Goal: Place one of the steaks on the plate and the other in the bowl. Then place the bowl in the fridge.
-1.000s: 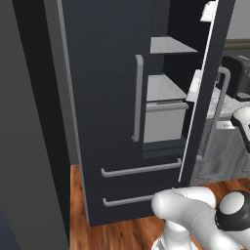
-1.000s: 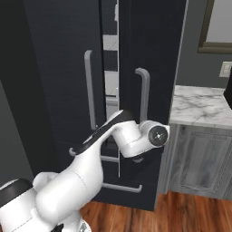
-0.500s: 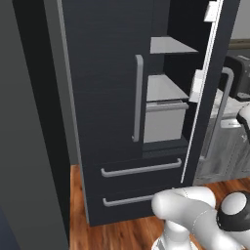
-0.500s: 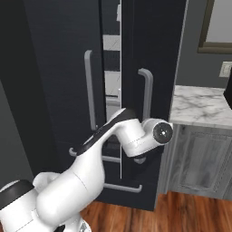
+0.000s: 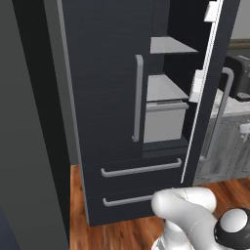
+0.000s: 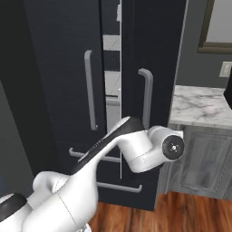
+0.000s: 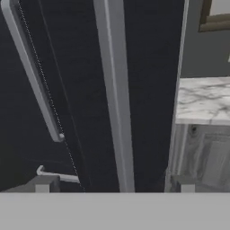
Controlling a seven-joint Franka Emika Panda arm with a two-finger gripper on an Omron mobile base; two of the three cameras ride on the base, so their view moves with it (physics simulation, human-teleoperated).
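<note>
Spread wide, the jaws of the gripper (image 7: 114,184) stand either side of the long grey bar handle (image 7: 114,90) on the right-hand door (image 6: 156,50) of the fridge (image 5: 97,97). One grey fingertip (image 7: 42,183) sits well to one side of the bar and its partner sits well to the other, so nothing is pinched. From where I stand the fridge is directly in front of the robot. Its right door is well open with a wide gap, and through that gap I can make out grey shelves (image 5: 168,45) and a pale drawer bin (image 5: 163,122). The left door, with its own handle (image 6: 90,90), looks closed. What worries me first is the handle itself: with the bar lying between the fingers, any sideways drift as the hand backs off could hook a finger on it and drag the door. Second, the door has no grip on it and stands open, so it may swing back toward closed, or a nudge from the white forearm hanging close in front of it could shove it either way. Third, carrying a shallow bowl through the opening could knock the rim on the door edge and tip the steak out. The marble counter (image 6: 199,106) just beside the door may also limit how far it can swing. Where the bowl is now I cannot tell.
</note>
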